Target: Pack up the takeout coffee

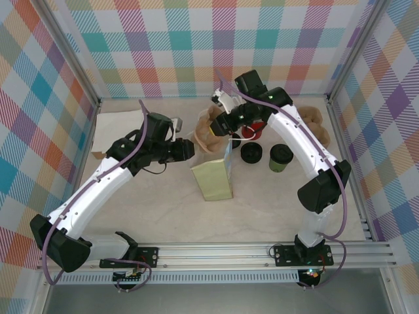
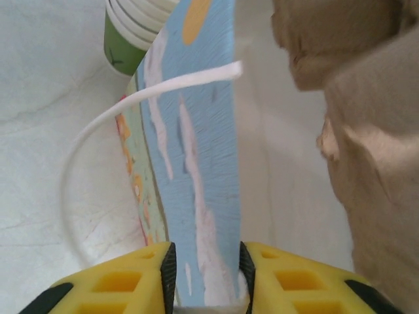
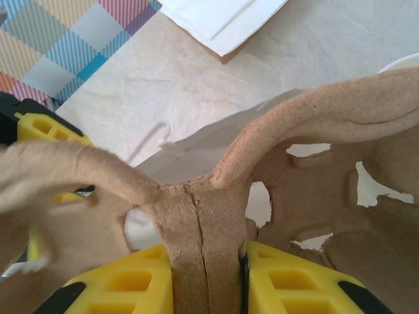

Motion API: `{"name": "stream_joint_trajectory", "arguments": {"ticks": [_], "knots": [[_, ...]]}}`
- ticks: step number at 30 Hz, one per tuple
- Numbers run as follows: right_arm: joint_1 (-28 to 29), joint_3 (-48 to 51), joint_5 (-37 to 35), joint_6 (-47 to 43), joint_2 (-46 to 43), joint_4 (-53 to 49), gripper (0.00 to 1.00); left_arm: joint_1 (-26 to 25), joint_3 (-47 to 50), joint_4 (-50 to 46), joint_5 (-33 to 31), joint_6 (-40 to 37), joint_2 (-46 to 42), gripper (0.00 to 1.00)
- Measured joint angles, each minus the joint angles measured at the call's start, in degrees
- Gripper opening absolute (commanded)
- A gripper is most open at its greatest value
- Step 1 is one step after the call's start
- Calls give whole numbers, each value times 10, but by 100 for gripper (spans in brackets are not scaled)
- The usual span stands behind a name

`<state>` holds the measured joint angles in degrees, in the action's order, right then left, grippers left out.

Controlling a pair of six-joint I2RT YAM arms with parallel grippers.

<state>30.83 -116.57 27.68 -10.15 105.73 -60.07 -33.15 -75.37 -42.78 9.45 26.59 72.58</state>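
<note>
Top external view: a paper bag (image 1: 213,182) stands upright near the middle of the table (image 1: 163,216). The takeout coffee (image 1: 280,158), a green cup with a black lid on it, stands on the table to the right of the bag, well apart from it and from both grippers. Between it and the bag lies a loose black lid (image 1: 251,154), and just behind that lid stands a red cup (image 1: 249,134).

The left gripper (image 1: 188,152) sits at the bag's upper left corner. In the left wrist view its yellow fingers (image 2: 150,268) stand partway apart astride the bag's blue panel (image 2: 196,131). I cannot tell whether they pinch it. The bag's white handle (image 2: 131,104) loops out to the left, and a stack of green paper cups (image 2: 131,33) shows beyond the bag.

The right gripper (image 1: 226,125) hangs just behind the bag's top, closed on a brown pulp cup tray (image 1: 208,131). In the right wrist view its fingers (image 3: 288,275) clamp the tray's (image 3: 314,131) central ridge from both sides.

A second pulp tray (image 1: 315,124) lies far to the right behind the bag, and a flat white bag (image 1: 118,129) lies far to its left.
</note>
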Motion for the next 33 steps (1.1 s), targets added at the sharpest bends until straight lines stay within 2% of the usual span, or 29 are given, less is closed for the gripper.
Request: {"name": "stream_joint_trajectory", "arguments": {"ticks": [8,21,33], "knots": [[10,8,-46,-15,0,0,27,-1,16,-15,7,0,-23,38],[25,37,-108,-42,-4,14,27,-1,25,-27,56,-7,-24,45],[42,82,-162,-98,-39,17,28,-1,25,-36,19,-6,-26,43]]}}
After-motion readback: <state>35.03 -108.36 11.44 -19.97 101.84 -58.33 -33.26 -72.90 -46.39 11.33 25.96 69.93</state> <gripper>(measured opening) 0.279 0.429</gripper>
